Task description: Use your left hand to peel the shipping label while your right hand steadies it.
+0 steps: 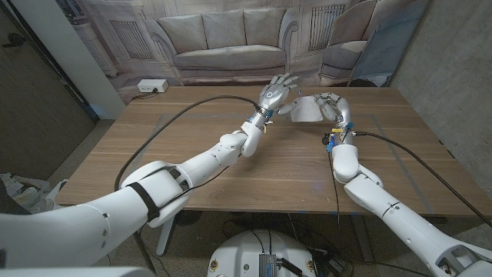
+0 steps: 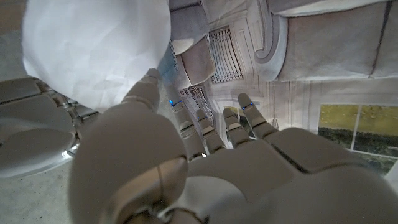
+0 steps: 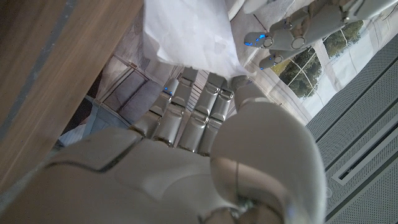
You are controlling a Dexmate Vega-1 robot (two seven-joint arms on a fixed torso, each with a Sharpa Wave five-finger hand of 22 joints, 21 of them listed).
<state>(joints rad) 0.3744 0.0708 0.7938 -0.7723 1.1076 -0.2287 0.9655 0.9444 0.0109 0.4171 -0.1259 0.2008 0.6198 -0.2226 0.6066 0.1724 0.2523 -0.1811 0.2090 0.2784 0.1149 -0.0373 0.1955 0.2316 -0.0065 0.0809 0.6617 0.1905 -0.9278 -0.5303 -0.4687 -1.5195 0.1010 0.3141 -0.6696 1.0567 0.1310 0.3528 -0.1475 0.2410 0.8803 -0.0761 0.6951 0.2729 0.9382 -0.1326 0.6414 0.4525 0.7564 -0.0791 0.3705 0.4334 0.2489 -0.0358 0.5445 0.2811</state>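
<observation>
- Right hand (image 1: pixel 332 105) is gripping the white shipping label (image 1: pixel 306 110) near the far edge of the table (image 1: pixel 192 146), right of the middle; the sheet is being held up off the wood.
- In the right wrist view, the right hand's fingers (image 3: pixel 199 106) are curling against the lower edge of the label (image 3: pixel 193 31), with the thumb closing in beside them.
- Left hand (image 1: pixel 274 95) is hovering just beside the label's left edge, fingers spread and reaching toward the far edge of the table.
- In the left wrist view, the left hand (image 2: pixel 205 162) is standing open, its thumb tip (image 2: pixel 146 87) lying against or just in front of the crumpled label (image 2: pixel 93 50); cannot tell whether it is touching.
- A white power strip (image 1: pixel 151 87) is sitting at the table's far left corner.
</observation>
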